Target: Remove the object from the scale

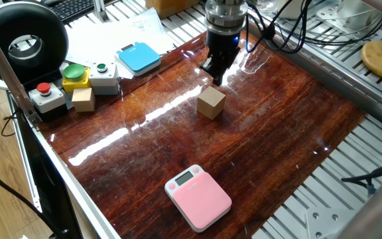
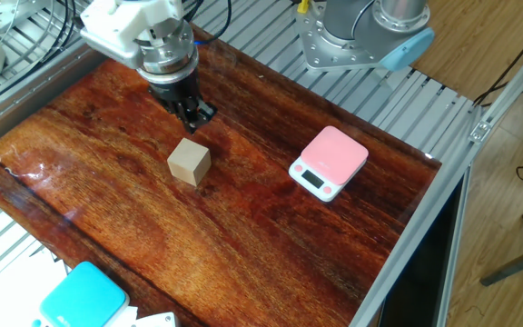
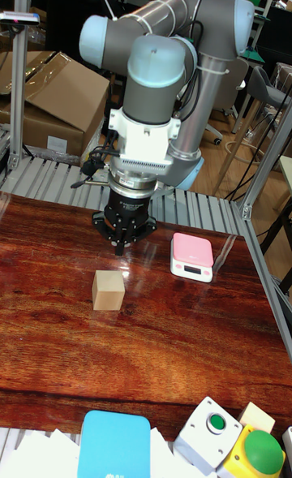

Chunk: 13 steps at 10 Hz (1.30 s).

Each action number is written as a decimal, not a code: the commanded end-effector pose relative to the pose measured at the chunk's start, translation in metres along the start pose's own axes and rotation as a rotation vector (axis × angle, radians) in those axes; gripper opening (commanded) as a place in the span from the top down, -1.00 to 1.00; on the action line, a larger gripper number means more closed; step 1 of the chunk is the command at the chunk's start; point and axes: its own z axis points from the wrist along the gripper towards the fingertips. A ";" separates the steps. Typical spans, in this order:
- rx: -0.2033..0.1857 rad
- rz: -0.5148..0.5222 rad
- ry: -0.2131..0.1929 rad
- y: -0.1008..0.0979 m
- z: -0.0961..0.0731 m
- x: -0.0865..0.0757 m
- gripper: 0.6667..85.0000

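The tan-brown cube (image 1: 211, 103) rests on the dark wooden table, apart from the pink scale (image 1: 197, 197), whose top carries nothing. My gripper (image 1: 216, 74) hangs closed just above and behind the cube, holding nothing. From the other side, the cube (image 2: 189, 163) lies left of the pink scale (image 2: 330, 162), with the gripper (image 2: 193, 118) above it. In the tall view the gripper (image 3: 122, 243) hovers over the cube (image 3: 108, 290), and the scale (image 3: 192, 256) lies to its right.
A light-blue scale (image 1: 138, 58) lies at the table's far left corner. Beside it stand button boxes (image 1: 88, 78) and a small beige block (image 1: 83, 99). A black round lamp (image 1: 25, 43) and papers sit beyond. Metal rails border the table.
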 end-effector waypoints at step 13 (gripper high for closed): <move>0.039 0.072 0.027 -0.014 -0.068 0.037 0.99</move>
